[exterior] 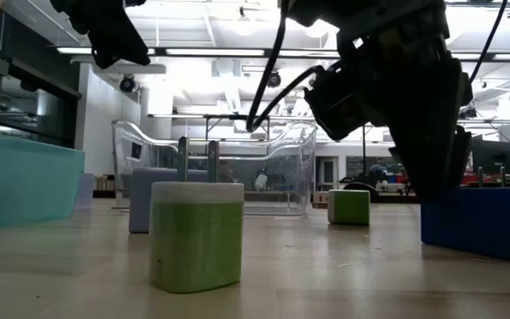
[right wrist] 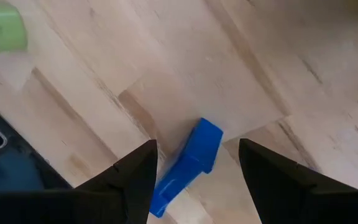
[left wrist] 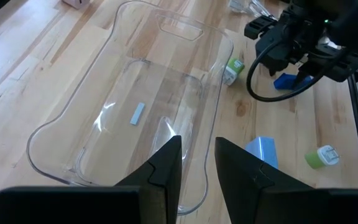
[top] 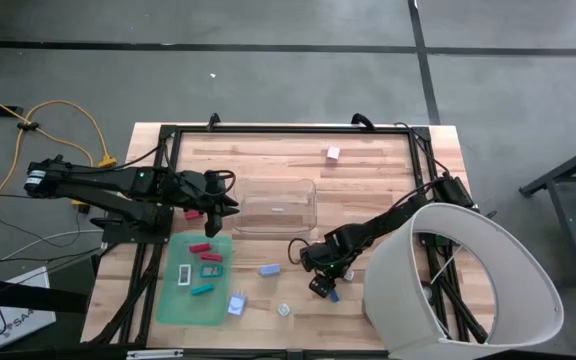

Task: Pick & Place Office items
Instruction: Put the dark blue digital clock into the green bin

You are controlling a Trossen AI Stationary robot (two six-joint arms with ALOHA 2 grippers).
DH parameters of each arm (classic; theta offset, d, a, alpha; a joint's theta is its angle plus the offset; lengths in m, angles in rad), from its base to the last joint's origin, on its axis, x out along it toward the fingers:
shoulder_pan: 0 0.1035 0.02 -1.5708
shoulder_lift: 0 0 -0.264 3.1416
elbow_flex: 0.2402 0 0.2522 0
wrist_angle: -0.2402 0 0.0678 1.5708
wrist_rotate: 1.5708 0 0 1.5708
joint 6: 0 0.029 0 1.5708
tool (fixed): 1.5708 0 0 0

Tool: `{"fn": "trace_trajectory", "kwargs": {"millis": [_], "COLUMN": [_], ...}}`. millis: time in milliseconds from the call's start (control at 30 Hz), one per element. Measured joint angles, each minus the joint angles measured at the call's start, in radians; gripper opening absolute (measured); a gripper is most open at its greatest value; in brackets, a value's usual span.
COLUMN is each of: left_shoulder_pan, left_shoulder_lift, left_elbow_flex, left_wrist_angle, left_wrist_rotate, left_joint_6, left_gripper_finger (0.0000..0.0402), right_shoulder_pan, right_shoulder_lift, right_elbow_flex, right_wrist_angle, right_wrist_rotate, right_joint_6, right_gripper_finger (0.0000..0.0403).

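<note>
Blue block [right wrist: 188, 165] flat on table, long axis slanting between released right tool [right wrist: 194, 171] fingers.

A robotics lab in a large open hall; a butcher-block worktable [top: 368, 180] with a black frame stands on a grey concrete floor [top: 268, 80] marked with dark lines; yellow cable [top: 68, 115] trails beside it; the low view shows strip lights [exterior: 237, 51], pale walls and cluttered benches [exterior: 494, 177] behind.
</note>
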Motion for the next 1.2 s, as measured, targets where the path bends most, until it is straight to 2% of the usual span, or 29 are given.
{"fn": "trace_trajectory", "kwargs": {"millis": [1200], "left_shoulder_pan": [0.0], "left_shoulder_lift": [0.0], "left_elbow_flex": [0.0], "left_wrist_angle": [-0.001], "left_wrist_rotate": [0.0], "left_joint_6": [0.001], "left_gripper_finger": [0.0093], "right_shoulder_pan": [0.023], "right_shoulder_lift": [-0.002], "right_elbow_flex": [0.0], "right_wrist_angle": [0.0], "right_wrist_rotate": [0.007], "right_joint_6": [0.027], "right_gripper_finger": [0.0215]}}
